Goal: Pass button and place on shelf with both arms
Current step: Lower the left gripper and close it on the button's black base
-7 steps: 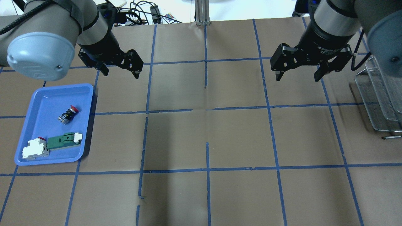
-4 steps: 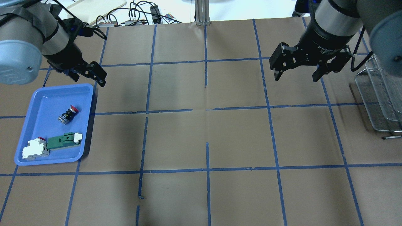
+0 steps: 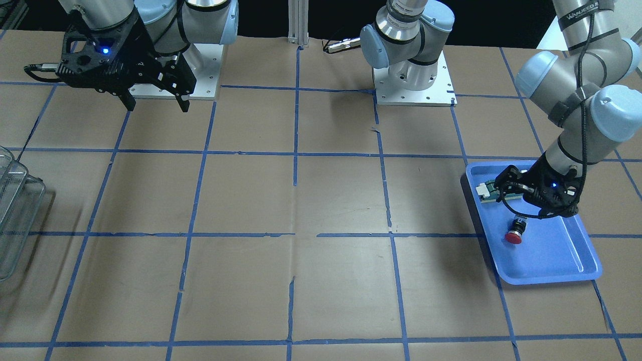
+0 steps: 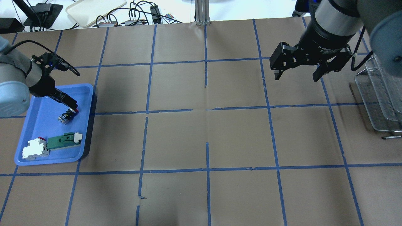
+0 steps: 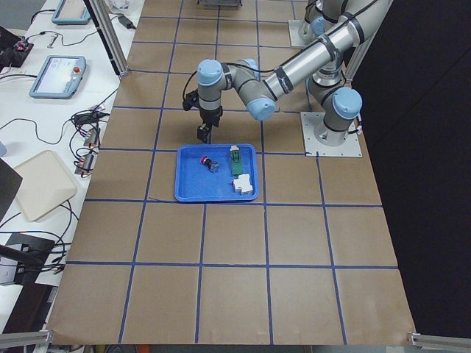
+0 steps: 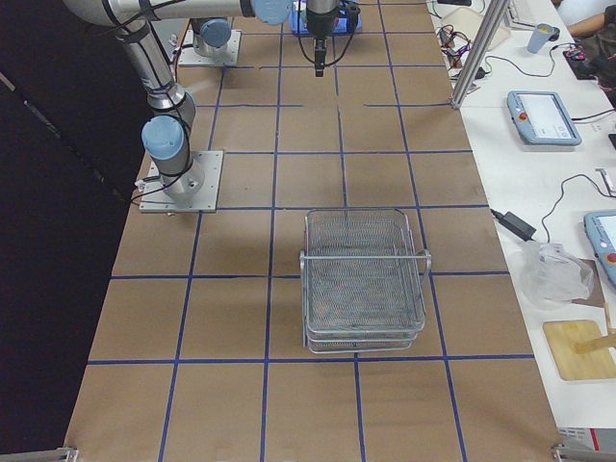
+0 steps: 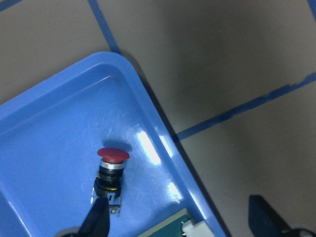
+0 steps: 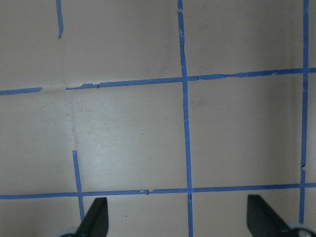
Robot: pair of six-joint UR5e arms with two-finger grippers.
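Left gripper [image 4: 68, 105] just swung down from the upper left of the overhead frame to well above the blue tray [image 4: 40, 131]. Its jaws are spread wide, fingers still high above the button [image 7: 111, 173], which lies in the tray ungrabbed. Pickup's about to start, I'd guess. Right gripper [image 4: 296, 75] hasn't budged, wide open too. Shelf [image 4: 381, 94] is cut off at the right edge, and overhead the gripper half-hides the button's cap.
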